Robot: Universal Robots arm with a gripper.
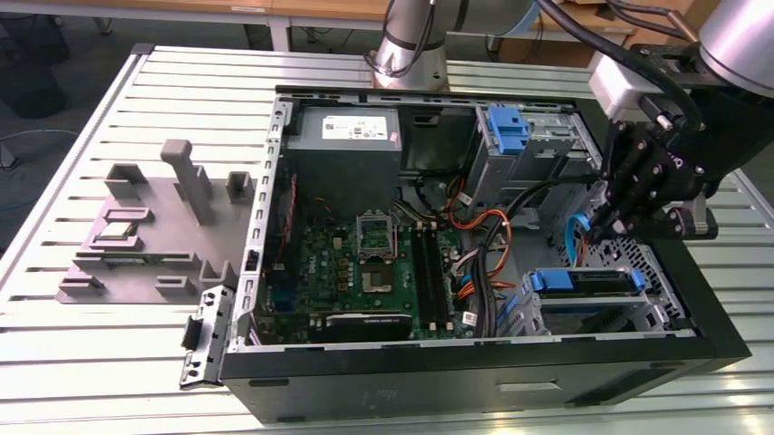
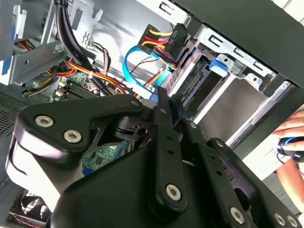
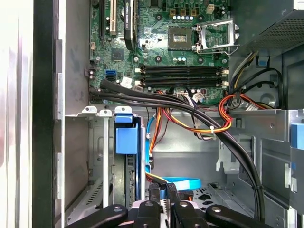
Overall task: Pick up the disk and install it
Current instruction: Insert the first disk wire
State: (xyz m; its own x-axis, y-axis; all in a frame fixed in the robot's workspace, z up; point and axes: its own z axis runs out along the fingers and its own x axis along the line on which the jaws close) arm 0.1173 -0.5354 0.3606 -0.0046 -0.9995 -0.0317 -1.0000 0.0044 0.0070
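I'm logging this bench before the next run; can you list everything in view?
table: one, silver slatted, bearing everything
computer case: one, black, open, on the table
motherboard: one, green, inside the case
power supply: one, grey, white-labelled, case corner
disk: one, blue-framed, in the drive cage
caddy: one, blue, bay near the power supply
cables: several, orange, black, blue, across the case
fixture: one, grey, on the table at the exterior view's left
arms: two, silver, one behind the case, one holding the gripper
gripper: one, black, above the drive cage
hand: one, a person's, beyond the case
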